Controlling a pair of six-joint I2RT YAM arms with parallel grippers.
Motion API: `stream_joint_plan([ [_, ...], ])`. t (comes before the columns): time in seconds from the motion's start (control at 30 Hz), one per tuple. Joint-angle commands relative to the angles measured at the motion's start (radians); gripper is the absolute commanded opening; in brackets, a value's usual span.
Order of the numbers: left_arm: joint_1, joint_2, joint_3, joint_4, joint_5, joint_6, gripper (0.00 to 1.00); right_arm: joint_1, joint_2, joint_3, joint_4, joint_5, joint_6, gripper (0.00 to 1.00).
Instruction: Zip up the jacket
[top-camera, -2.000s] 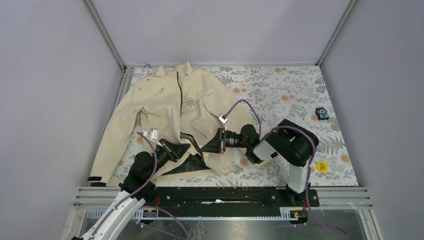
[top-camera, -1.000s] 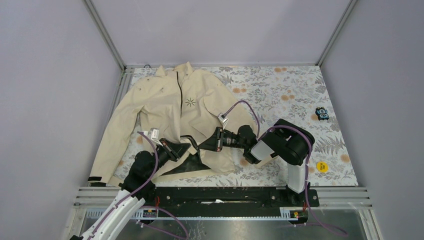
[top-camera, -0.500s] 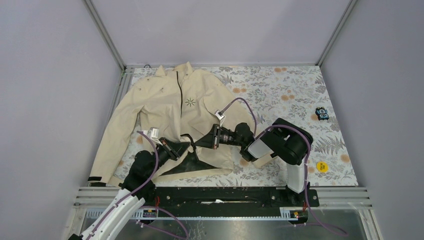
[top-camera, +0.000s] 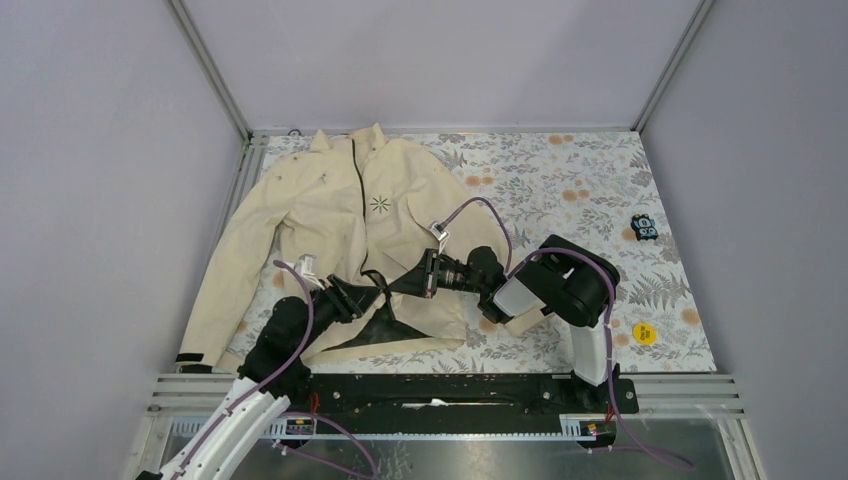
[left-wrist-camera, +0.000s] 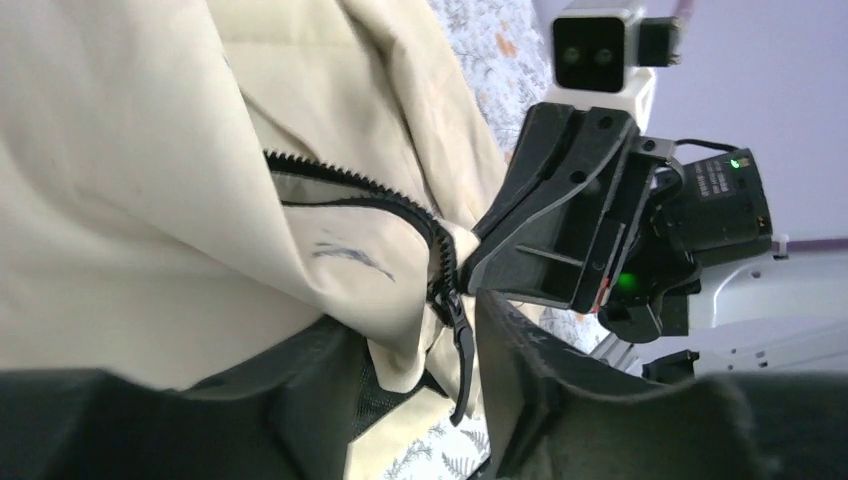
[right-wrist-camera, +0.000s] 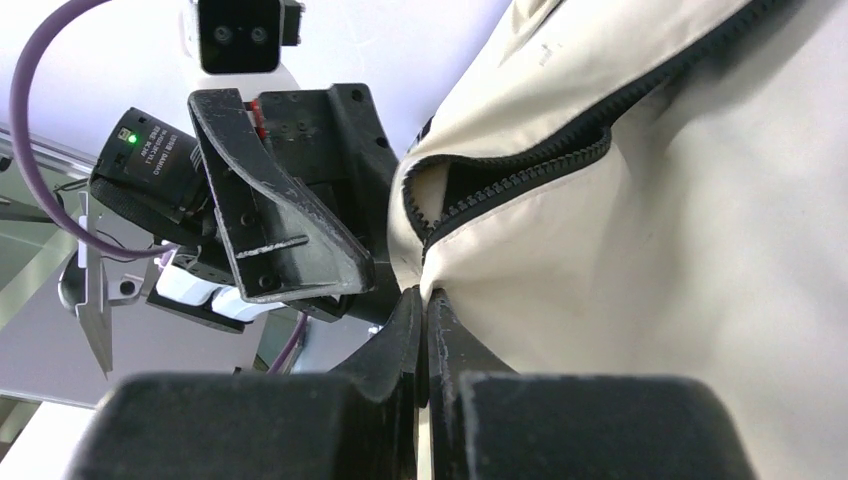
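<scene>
Spreading under the jacket (top-camera: 320, 210), a floral cloth (top-camera: 580, 190) meets plain lilac walls (top-camera: 440, 60).

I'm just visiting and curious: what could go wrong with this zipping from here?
The right gripper pinches only a thin fold of the jacket, which could slip out. The zipper pull dangles ungripped, so the left gripper might catch cloth instead. Both grippers sit close and could bump.

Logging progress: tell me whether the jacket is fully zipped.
No, the jacket gapes open at its lower front, showing dark lining near the hem.
</scene>
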Motion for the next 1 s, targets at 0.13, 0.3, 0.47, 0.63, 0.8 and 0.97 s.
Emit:
stream_joint_plan([
  [0.13, -0.003, 0.024, 0.084, -0.154, -0.018, -0.126, 0.62, 0.01, 0.013, 0.017, 0.178, 0.033, -0.02, 0.0],
  [0.3, -0.003, 0.003, 0.058, -0.154, 0.009, -0.223, 0.57, 0.011, 0.012, 0.01, 0.178, 0.034, -0.02, 0.0],
  [0.47, -0.003, 0.019, 0.033, -0.102, 0.018, -0.238, 0.46, 0.012, 0.006, 0.011, 0.179, 0.03, -0.021, 0.0],
  [0.63, -0.003, 0.073, 0.019, -0.03, 0.03, -0.239, 0.35, 0.013, 0.006, 0.01, 0.179, 0.028, -0.021, 0.0],
  [0.8, -0.003, 0.137, 0.014, 0.01, 0.05, -0.22, 0.27, 0.019, 0.014, 0.021, 0.178, 0.035, -0.011, 0.0],
  [0.97, -0.003, 0.204, 0.027, 0.012, 0.099, -0.208, 0.1, 0.035, 0.031, 0.024, 0.177, 0.09, 0.041, 0.0],
])
